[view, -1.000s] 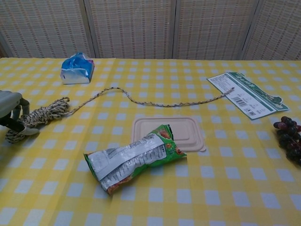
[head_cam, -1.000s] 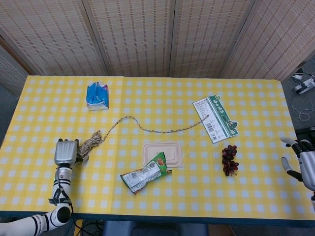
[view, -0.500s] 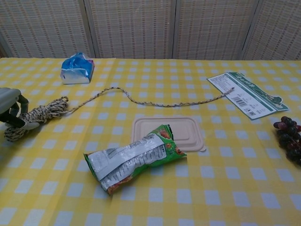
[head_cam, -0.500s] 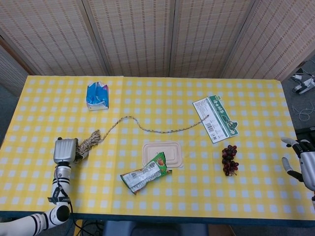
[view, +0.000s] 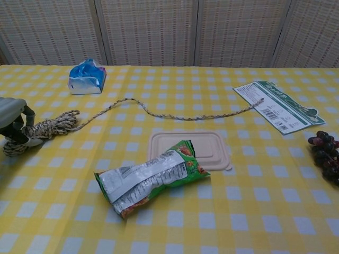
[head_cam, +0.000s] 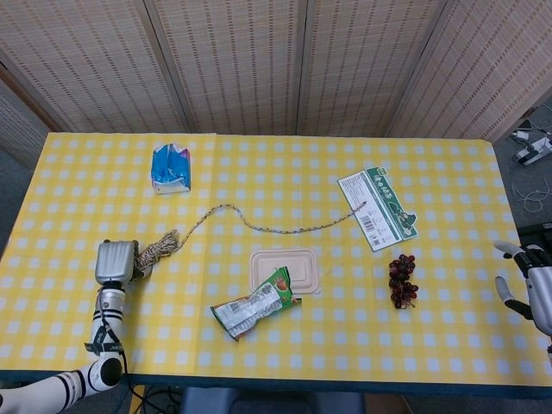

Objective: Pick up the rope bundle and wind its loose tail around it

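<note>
rope bundle (view: 45,128) lies at about 9 o'clock on the worktop (head_cam: 448,328), and the left hand (head_cam: 115,261) closes its fingers on the near end. the loose tail (head_cam: 276,227) stretches toward 2 o'clock. step in hand: the pick-up. next i think a lift is needed. right hand (head_cam: 528,289) waits with fingers apart, holding nothing.

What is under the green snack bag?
The green snack bag lies partly over the near corner of the beige container lid. What else the bag covers is hidden; only yellow checked tablecloth shows around it.
</note>
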You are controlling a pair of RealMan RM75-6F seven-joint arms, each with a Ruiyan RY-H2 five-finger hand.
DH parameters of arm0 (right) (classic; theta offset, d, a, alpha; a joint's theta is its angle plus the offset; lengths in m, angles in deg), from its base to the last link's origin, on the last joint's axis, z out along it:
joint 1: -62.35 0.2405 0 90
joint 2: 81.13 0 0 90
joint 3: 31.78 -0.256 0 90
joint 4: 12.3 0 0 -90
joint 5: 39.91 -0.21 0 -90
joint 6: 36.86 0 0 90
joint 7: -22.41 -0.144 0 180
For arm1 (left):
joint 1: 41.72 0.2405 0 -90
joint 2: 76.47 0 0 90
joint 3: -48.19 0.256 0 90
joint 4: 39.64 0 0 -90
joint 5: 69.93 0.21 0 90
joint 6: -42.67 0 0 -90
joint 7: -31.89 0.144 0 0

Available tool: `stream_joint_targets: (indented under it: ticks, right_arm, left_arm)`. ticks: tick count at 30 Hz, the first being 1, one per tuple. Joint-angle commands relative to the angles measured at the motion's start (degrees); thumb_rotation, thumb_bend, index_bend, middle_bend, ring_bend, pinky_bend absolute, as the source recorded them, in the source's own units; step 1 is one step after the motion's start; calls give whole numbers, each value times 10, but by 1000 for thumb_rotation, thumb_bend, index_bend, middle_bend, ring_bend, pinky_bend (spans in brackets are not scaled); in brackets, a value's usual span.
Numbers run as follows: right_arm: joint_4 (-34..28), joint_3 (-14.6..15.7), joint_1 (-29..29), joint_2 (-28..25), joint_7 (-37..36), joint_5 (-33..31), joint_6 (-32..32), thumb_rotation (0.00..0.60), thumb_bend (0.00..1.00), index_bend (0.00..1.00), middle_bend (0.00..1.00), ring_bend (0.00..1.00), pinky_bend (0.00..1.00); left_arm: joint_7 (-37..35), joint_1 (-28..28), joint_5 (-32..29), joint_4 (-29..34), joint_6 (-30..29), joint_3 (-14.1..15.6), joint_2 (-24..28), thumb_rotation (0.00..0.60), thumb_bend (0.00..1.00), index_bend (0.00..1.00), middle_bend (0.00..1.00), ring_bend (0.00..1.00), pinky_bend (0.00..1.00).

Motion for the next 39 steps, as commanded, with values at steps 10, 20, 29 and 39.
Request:
stream_joint_targets:
  ticks: [10,20,29,39]
  right_arm:
    - [-6,-2,-1,-4,4,0,-3,600,364,264,375,336,395]
    - [-28,-4,8,-16,22,9,4,600,365,265,375,336,395]
    - [-78,-20,80,-33,55,18,99,600,378,265,375,336,395]
    - [-68,-69,226,15,121,-86,282,600,383,322,368,336,395]
  left_arm:
    - [-103,1,28,8,24,-28,17,540,270,799,901,691,451]
    - [-201,9,62,153,12,-79,110,538,270,799,901,693,483]
    - [-209,8,110,284,-26,-102,186,535,270,793,901,694,484]
    - [-173,-4,99,368,-35,-110,235,533,269,789,901,694,484]
